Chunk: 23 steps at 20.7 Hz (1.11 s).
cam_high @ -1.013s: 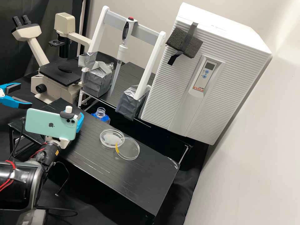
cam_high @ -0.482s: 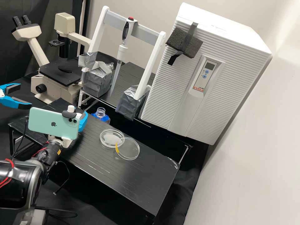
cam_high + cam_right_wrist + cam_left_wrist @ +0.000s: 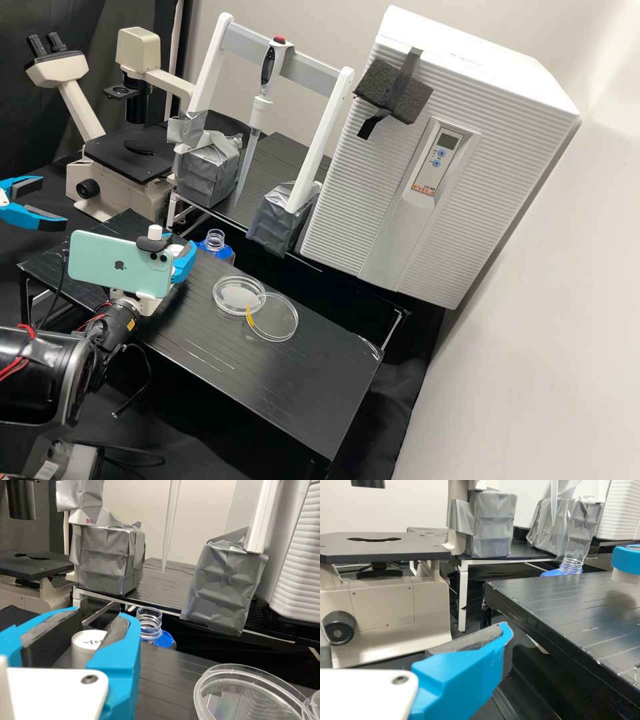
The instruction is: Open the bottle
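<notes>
The clear bottle (image 3: pixel 215 242) with a blue base stands uncapped at the far edge of the black platform (image 3: pixel 287 373); its bare threaded neck (image 3: pixel 149 618) shows in the right wrist view. My right gripper (image 3: pixel 181 256) hovers just left of the bottle, shut on a small white cap (image 3: pixel 90 643) held between its blue fingers (image 3: pixel 120 650). A mint phone (image 3: pixel 120 263) rides on that wrist. My left gripper (image 3: pixel 53 201) hangs open at the far left, well away from the bottle (image 3: pixel 572 560), one blue finger (image 3: pixel 470 665) in its own view.
Two clear petri dishes (image 3: pixel 238 293) (image 3: pixel 273 317) lie on the platform right of the bottle. Behind stand a microscope (image 3: pixel 100 160), a pipette (image 3: pixel 257 120) on a white stand with tape-wrapped feet (image 3: pixel 207 167), and a large white ribbed machine (image 3: pixel 433 153).
My right gripper has shifted a little to the right, closer to the bottle, carrying the cap. The left gripper has barely moved.
</notes>
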Each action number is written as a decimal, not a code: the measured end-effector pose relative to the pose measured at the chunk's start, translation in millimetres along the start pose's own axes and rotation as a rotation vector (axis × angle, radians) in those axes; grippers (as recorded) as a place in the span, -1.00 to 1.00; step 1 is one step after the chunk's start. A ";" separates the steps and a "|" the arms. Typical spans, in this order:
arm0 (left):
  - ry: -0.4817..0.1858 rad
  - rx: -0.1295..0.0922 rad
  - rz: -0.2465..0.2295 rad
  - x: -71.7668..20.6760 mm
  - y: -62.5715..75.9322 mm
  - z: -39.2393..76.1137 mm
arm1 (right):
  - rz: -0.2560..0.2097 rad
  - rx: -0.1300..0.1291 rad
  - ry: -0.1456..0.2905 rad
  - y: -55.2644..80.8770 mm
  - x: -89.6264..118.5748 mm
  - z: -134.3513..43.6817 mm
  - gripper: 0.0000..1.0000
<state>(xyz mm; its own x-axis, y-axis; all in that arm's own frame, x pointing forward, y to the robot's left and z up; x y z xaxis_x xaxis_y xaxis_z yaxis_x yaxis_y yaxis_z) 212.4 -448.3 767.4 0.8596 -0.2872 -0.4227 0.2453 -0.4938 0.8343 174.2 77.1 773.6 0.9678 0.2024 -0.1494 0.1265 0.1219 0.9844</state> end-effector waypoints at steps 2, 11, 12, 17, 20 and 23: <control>0.000 0.000 0.000 0.0 0.0 0.0 | 0.004 0.001 0.000 0.3 0.1 0.0 -1.00; -0.001 0.003 0.004 -0.6 0.8 0.7 | -0.010 -0.001 -0.013 -2.7 1.5 1.9 1.00; -0.001 0.001 0.002 -1.0 0.2 0.8 | -0.010 -0.001 -0.013 -2.7 1.5 1.9 1.00; -0.002 0.004 0.006 -1.3 1.1 1.2 | -0.013 -0.006 -0.006 -3.5 1.3 0.8 1.00; -0.004 0.011 0.016 -4.2 2.8 3.6 | -0.009 -0.027 0.002 -2.7 0.2 -0.3 1.00; -0.003 0.013 0.021 -4.5 3.7 3.9 | 0.024 -0.033 0.043 1.4 -5.3 -5.2 1.00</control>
<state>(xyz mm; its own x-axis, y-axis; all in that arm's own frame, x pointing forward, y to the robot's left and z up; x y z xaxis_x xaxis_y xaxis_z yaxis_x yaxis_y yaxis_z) 207.7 -452.0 771.1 0.8630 -0.3000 -0.4066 0.2216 -0.4984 0.8381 168.2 81.3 775.3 0.9603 0.2467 -0.1302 0.0954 0.1481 0.9844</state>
